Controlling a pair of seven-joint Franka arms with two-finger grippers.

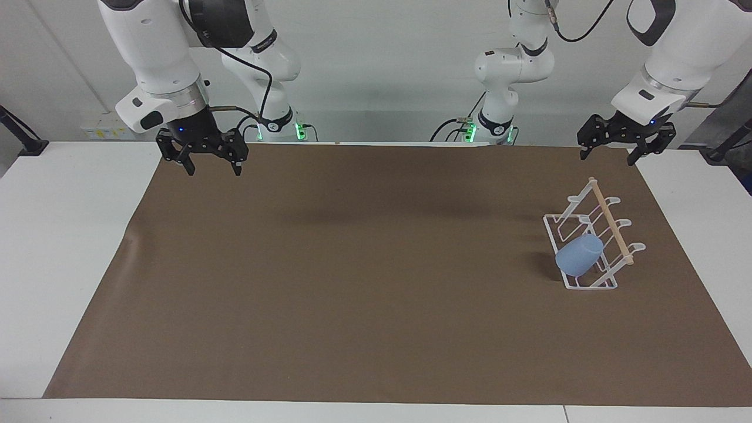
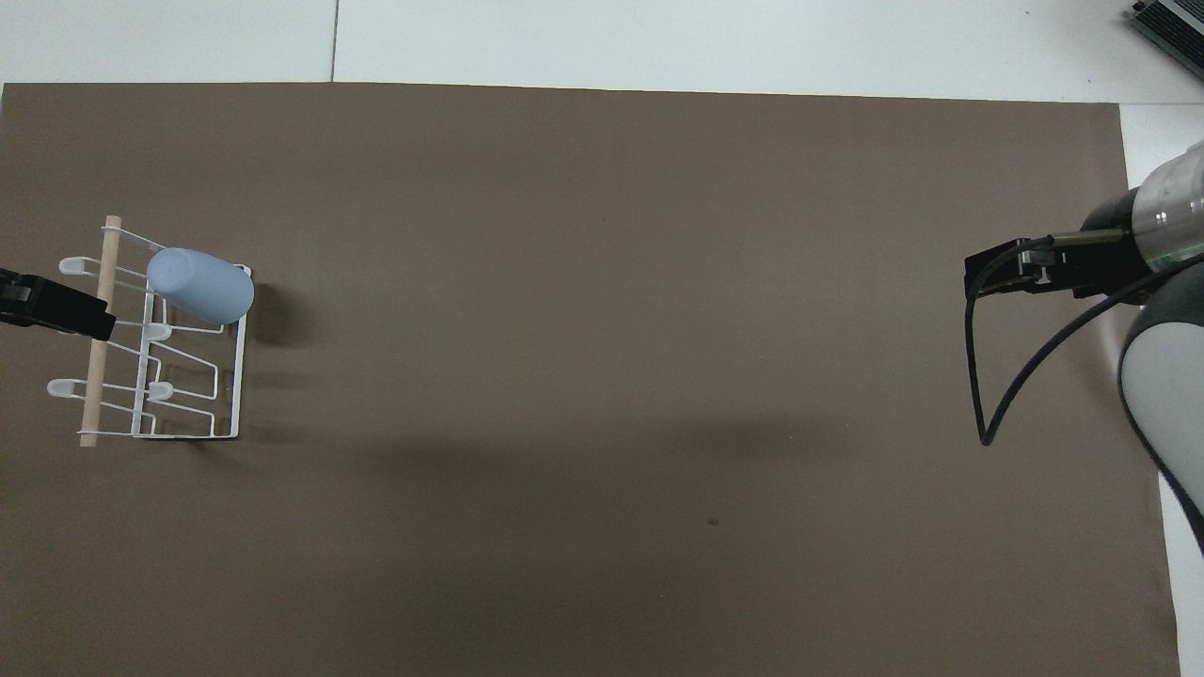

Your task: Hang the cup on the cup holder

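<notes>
The small light-blue tapered plastic cup (image 1: 578,255) sits tilted on the white wire cup holder (image 1: 589,235), mouth down over one of the slanted loops at the rack's end farther from the robots, closed base pointing up and away from the middle of the desk; in the overhead view the cup (image 2: 200,285) covers that end loop while the other loops and upturned prongs of the cup holder (image 2: 160,376) carry nothing. A light wooden dowel (image 1: 611,221) crosses the raised top of the rack, running its whole length. The rack stands on a brown paper mat (image 1: 376,282) that covers most of the white desk (image 1: 64,247), at the left arm's end of the desk. The left tool (image 1: 626,148) hangs in the air over the mat edge next to the robots, above the rack and clear of it, fingers apart, holding nothing; in the overhead view only its dark tip (image 2: 56,308) shows, overlapping the dowel. The right tool (image 1: 204,158) hangs over the mat corner at the right arm's end, fingers apart, empty; right arm waits
</notes>
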